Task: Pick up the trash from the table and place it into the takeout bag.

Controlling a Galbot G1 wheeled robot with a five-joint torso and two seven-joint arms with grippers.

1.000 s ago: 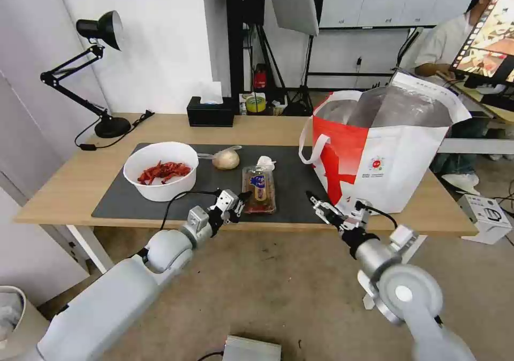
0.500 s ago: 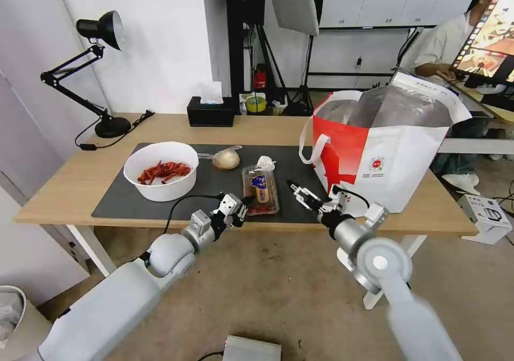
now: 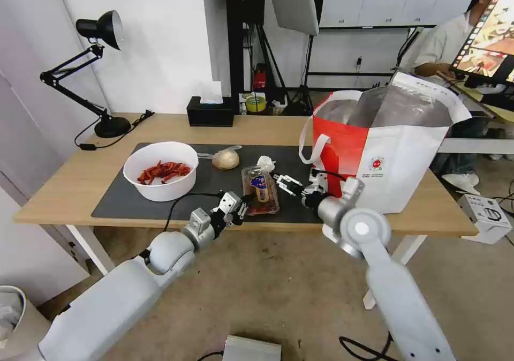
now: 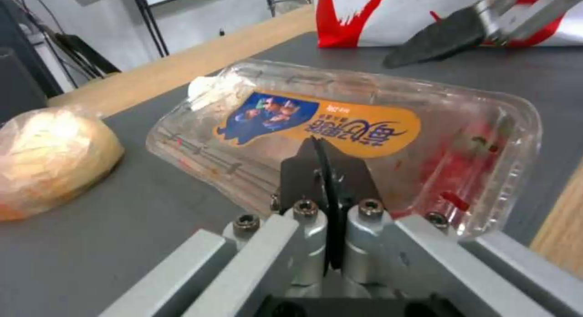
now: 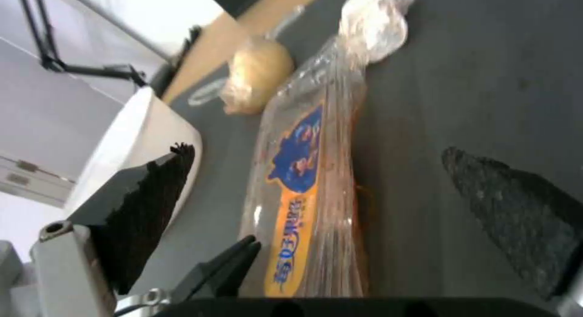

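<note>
Head view: all trash lies on the surface (image 3: 64,189); spread right hand (image 3: 280,179) and pressed-together left hand (image 3: 246,198) flank the plastic tray (image 3: 259,189).

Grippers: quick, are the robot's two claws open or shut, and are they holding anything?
Left gripper: shut, holding the tray's thin edge.
Right gripper: open, empty, beside the tray.

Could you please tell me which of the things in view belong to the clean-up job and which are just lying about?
Job: white bowl, clear plastic tray, crumpled tissue, clear bag, takeout bag, table.
Lying about: black tissue box, desk lamp.
</note>
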